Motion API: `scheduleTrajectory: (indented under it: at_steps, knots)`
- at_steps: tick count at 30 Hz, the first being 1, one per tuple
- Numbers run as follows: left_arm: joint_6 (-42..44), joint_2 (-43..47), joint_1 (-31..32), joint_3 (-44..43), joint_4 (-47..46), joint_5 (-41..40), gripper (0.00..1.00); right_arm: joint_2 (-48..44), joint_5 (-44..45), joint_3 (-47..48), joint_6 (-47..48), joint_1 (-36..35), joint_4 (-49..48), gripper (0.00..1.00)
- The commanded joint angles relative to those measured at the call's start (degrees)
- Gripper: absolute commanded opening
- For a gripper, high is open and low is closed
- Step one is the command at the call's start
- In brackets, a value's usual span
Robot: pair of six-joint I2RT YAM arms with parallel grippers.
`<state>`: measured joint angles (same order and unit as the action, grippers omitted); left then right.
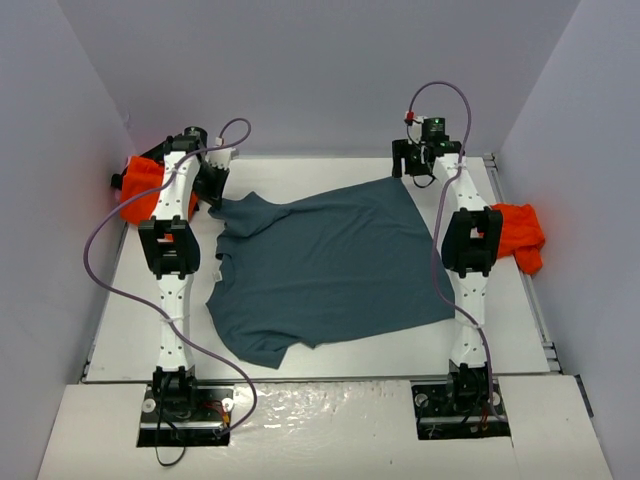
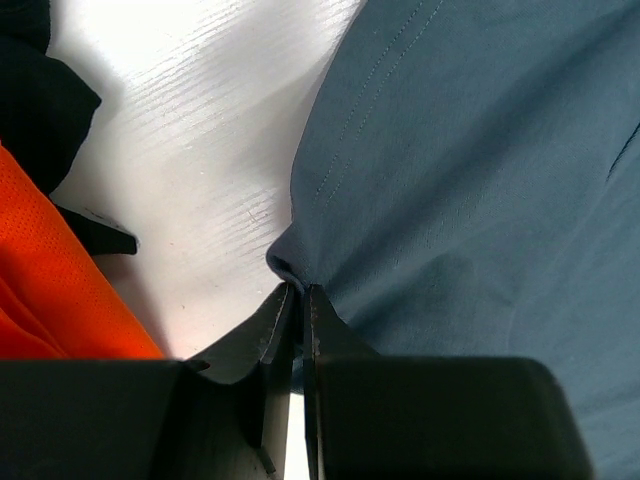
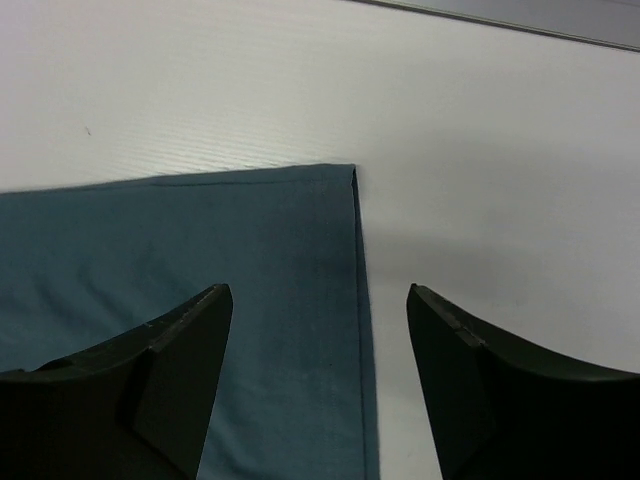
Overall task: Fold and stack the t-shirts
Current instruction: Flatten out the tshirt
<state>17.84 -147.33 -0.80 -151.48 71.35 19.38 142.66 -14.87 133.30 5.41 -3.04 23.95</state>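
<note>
A slate-blue t-shirt (image 1: 325, 265) lies spread across the middle of the white table (image 1: 130, 330). My left gripper (image 1: 214, 190) is at the shirt's far left corner. In the left wrist view the left gripper (image 2: 298, 292) is shut on a pinched fold of the blue t-shirt (image 2: 470, 170). My right gripper (image 1: 413, 170) hovers over the far right corner. In the right wrist view the right gripper (image 3: 320, 300) stands open, with the hemmed corner of the shirt (image 3: 200, 250) lying flat below and between its fingers, which hold nothing.
One orange t-shirt (image 1: 140, 188) is bunched at the table's far left edge, beside black cloth (image 2: 40, 95) and seen as orange mesh (image 2: 60, 280) in the left wrist view. Another orange t-shirt (image 1: 518, 235) lies at the right edge. Grey walls enclose the table.
</note>
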Motion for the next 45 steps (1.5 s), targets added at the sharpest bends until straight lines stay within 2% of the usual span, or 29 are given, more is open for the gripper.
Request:
scheduleTrajectory:
  at_steps: [1,7,12,20,24,27,28,29,30,33,37,38,40,45]
  knots:
    - [0.0,4.7,-0.2,-4.7,-0.1,-1.1,0.00,-1.3,0.0,2.4,8.9,-0.2,-1.1,0.68]
    - [0.2,4.6,-0.2,-4.4,0.0,-1.3,0.00,0.8,-1.0,1.2,14.5,0.6,-1.2,0.65]
    - [0.2,4.9,0.2,-3.1,-0.1,-1.4,0.00,7.0,-0.7,7.8,13.5,1.8,-1.7,0.67]
    - [0.4,5.2,0.2,-2.4,0.3,-1.4,0.00,13.3,-7.8,11.3,9.8,2.8,-1.6,0.69]
    - [0.5,4.9,0.2,-2.4,0.3,-1.1,0.00,14.4,-12.1,11.5,7.8,2.8,-1.3,0.63]
    - [0.6,4.4,0.2,-2.5,0.6,-1.1,0.00,14.6,-18.7,10.2,5.4,2.7,0.4,0.50]
    - [0.7,4.3,0.2,-2.5,0.6,-1.3,0.00,14.2,-18.4,8.9,4.3,2.6,0.9,0.44]
    - [0.7,4.4,0.2,-2.4,0.6,-1.4,0.00,13.7,-18.5,7.2,3.7,2.5,1.7,0.25]
    - [0.8,4.4,0.2,-2.3,0.6,-1.5,0.00,13.1,-19.0,5.2,3.3,2.3,2.5,0.00]
    - [1.1,5.3,0.2,-1.5,0.5,-1.4,0.00,6.2,-20.5,-6.9,5.9,2.5,2.6,0.00]
    - [1.1,5.7,0.2,-1.2,0.3,-1.1,0.00,-1.6,-15.1,-21.2,10.2,2.3,2.7,0.00]
    - [1.1,5.7,0.2,-1.2,0.4,-1.1,0.00,-2.0,-14.5,-22.0,11.2,2.3,2.7,0.00]
    - [1.1,5.9,0.2,-1.2,0.6,-0.8,0.00,-7.8,-12.9,-32.1,13.4,2.5,2.6,0.00]
    - [1.1,6.2,0.2,-1.0,0.6,-0.7,0.00,-14.9,-8.9,-43.2,17.0,2.7,-0.2,0.00]
